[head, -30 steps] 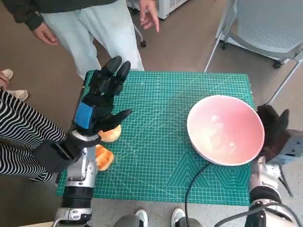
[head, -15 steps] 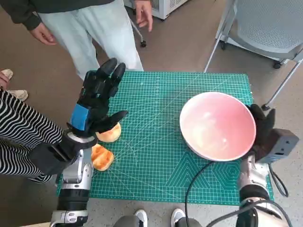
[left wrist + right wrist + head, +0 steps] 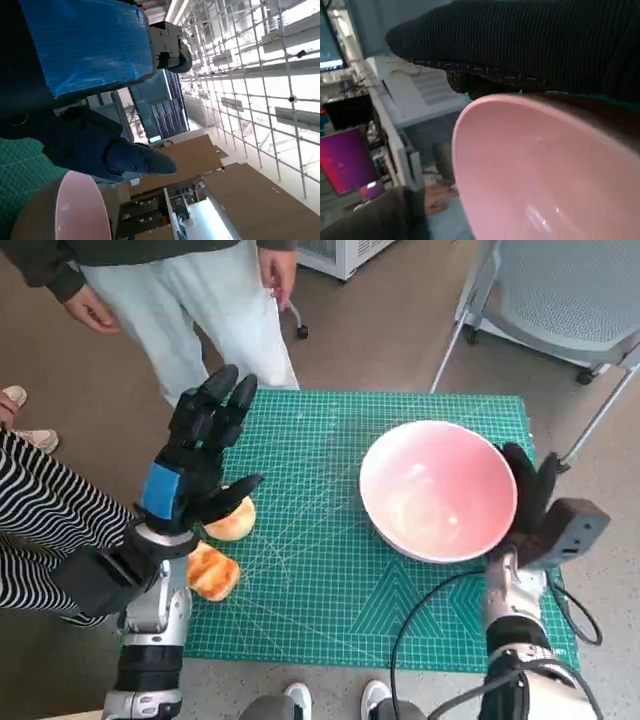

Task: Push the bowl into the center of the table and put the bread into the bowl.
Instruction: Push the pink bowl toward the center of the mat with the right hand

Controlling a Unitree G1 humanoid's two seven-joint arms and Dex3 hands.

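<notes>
Bowl (image 3: 438,490) sits on the right half of the mat (image 3: 330,430), not yet at the middle, and we see the right hand (image 3: 528,495) laid flat against its outer wall with fingers together, gripping nothing, which suits a sideways push rather than a lift. Two pieces of bread (image 3: 214,571) lie near the mat's left edge, one partly under the left hand (image 3: 195,460). We judge that hand hovers there, fingers spread and empty, so it can drop onto the bread once the bowl is placed.
</notes>
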